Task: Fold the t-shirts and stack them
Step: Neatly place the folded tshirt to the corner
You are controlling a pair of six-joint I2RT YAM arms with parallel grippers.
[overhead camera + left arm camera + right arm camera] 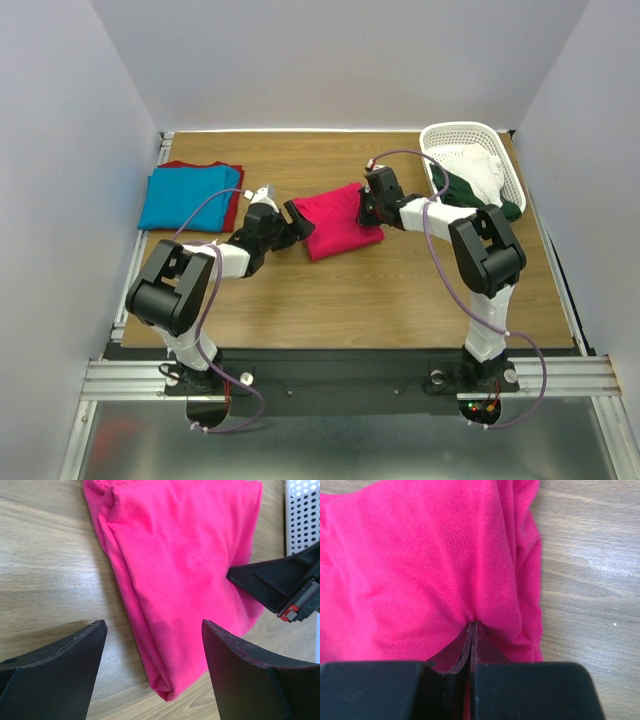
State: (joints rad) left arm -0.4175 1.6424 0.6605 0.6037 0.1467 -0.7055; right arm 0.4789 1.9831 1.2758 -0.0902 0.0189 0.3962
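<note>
I am watching the right gripper (472,629) pinching a fold at the right edge of the folded crimson-pink t-shirt (338,222), its jaws pressed together on the cloth. The left gripper (152,625) is hovering with fingers spread wide at the shirt's left end, one corner lying between them. The shirt is lying mid-table (350,300), while the turquoise-blue t-shirt (185,195) is resting on the dark red t-shirt (233,212) at the far left.

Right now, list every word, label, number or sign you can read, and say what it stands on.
No text can be read in any of the three views.
pink t-shirt: plain fabric, no label showing.
turquoise t-shirt and dark red t-shirt under it: plain, no print.
white basket: only a pattern of holes, no marking.
</note>
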